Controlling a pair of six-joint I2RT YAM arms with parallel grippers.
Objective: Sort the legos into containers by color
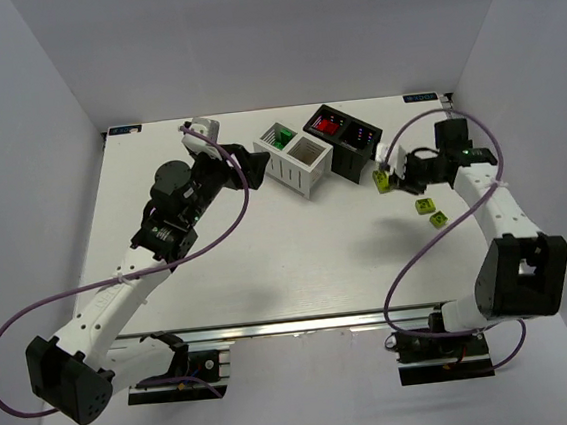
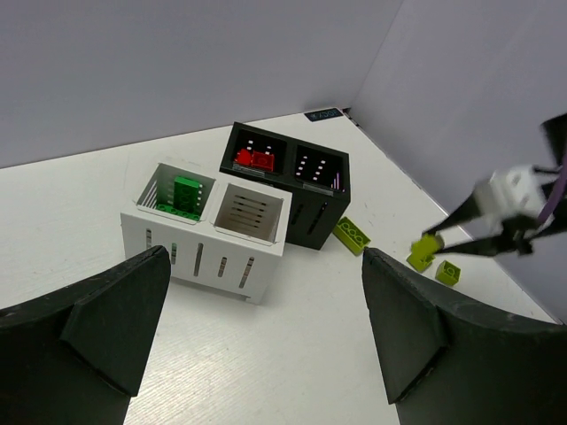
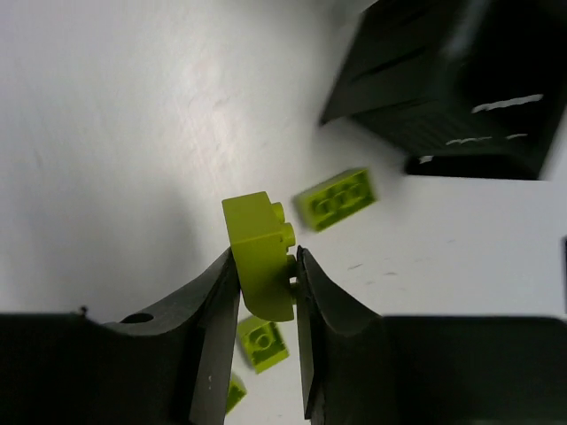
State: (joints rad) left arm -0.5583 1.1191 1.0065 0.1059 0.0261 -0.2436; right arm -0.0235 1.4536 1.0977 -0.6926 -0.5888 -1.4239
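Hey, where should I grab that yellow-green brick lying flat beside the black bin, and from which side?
Come straight down and close across its two long side walls. The brick lies flat, studs up, apart from the black bin, so both long sides look free. The left gripper is open; the right gripper holds a second brick.

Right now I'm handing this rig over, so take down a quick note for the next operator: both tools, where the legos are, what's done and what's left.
Left tool: open, empty, over the table in front of the white bin.
Right tool: shut on a yellow-green brick near the black bin.
Done: green bricks in one white-bin cell, red bricks in one black-bin cell.
Left: place the held brick, then three loose yellow-green bricks on the table, one beside the black bin, two nearer the right arm. The white bin's second cell looks empty.
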